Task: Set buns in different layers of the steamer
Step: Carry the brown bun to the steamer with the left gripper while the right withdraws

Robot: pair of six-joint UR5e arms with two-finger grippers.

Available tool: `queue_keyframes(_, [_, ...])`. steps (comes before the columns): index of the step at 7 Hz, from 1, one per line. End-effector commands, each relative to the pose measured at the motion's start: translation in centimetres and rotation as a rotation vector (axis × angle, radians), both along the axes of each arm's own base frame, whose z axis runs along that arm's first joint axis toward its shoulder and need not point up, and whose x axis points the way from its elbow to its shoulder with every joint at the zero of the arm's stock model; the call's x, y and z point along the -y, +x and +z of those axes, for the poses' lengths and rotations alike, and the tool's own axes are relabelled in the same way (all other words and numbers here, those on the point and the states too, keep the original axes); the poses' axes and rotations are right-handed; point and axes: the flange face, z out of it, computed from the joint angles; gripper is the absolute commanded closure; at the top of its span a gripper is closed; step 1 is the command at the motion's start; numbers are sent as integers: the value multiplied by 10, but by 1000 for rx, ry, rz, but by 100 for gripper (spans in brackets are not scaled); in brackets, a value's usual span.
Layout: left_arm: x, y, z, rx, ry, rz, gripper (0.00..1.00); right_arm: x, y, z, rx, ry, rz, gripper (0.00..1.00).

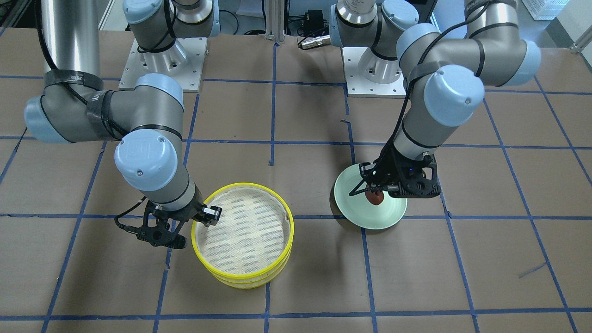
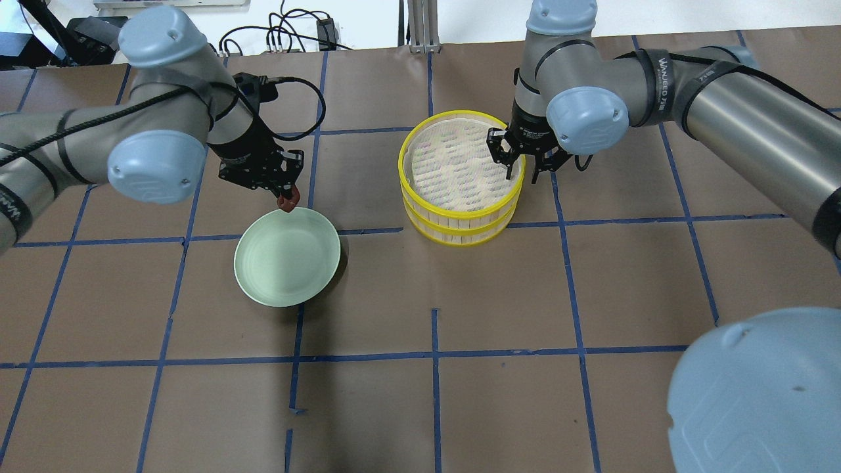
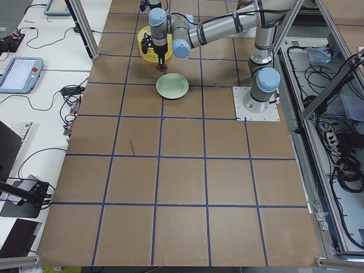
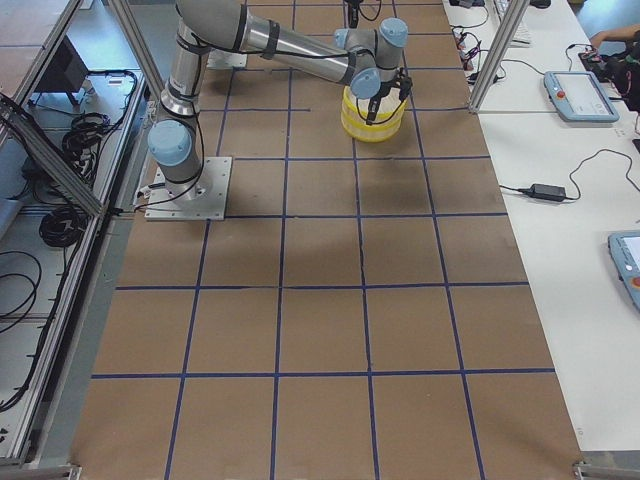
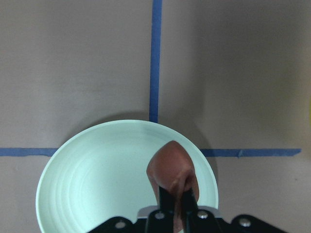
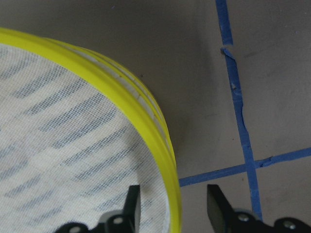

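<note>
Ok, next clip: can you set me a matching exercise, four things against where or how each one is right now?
Things:
1. brown bun
2. green plate
3. right gripper
4. top steamer tray

States:
A. stacked on the lower tray
B. pinched by the left gripper
C. open, fingers either side of a yellow rim
D. lying on the table, left of the steamer in the overhead view

Pairs: 1-B, 2-D, 3-C, 4-A
</note>
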Motion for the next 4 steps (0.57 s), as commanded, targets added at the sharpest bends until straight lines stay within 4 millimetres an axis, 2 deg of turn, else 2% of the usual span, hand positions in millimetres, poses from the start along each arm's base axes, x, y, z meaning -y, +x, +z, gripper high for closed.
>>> queue_keyframes(1, [-16,3,89,32,58,0,97,-11,-23,83,12,-114,12,6])
queue_keyframes(2, [-20,0,92,25,73,4,97,-32,-47,127,18,-79,21,5])
queue_keyframes(3, [-23,-2,94,16,68,2,97,-57,-66,185,22,-129,79,11])
queue_keyframes(4, [-18,-6,89,1,70,5,97,-90,-66,226,25,-117,105,5])
